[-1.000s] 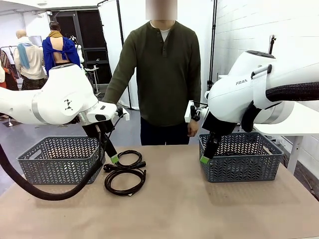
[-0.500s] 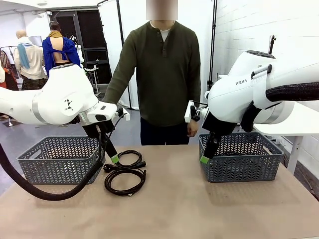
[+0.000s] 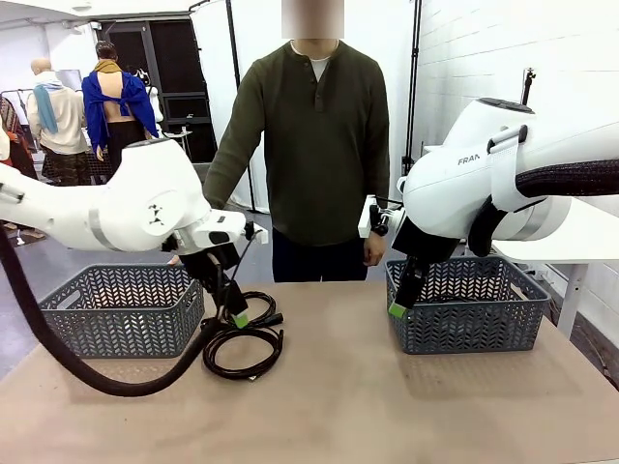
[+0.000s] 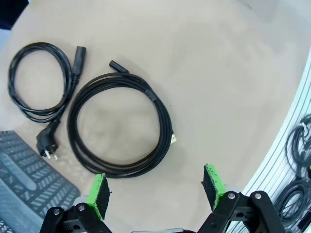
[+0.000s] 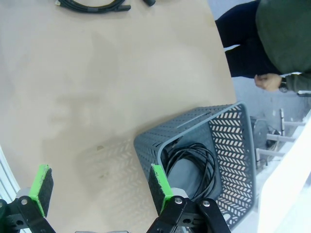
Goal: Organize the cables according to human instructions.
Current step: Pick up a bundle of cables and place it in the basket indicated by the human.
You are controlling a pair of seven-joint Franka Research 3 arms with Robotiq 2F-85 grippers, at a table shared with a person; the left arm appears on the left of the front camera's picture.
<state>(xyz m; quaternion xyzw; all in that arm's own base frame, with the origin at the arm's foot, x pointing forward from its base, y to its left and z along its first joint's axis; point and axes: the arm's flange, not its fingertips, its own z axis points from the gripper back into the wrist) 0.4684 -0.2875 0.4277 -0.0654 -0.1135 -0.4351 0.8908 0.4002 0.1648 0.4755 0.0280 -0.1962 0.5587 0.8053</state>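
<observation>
- The left gripper has swung off the corner of the left basket and in toward the middle. Now it hangs right over the two loose cables on the table.
- Nothing else has budged: the right gripper sits as before at the near corner of the right basket, and the person stands across from both with arms down.
- Left jaws are spread wide, with nothing between them. In its wrist view, the larger coil lies flat just ahead of the fingertips, and the smaller coil with the pronged plug lies just beside it, farther out.
- My guess is it's lining up on that nearer, larger coil for a pick.
- Right jaws are equally wide and empty. A stowed cable already lies in the basket just off one finger, so this arm looks parked clear, leaving the left one room.
</observation>
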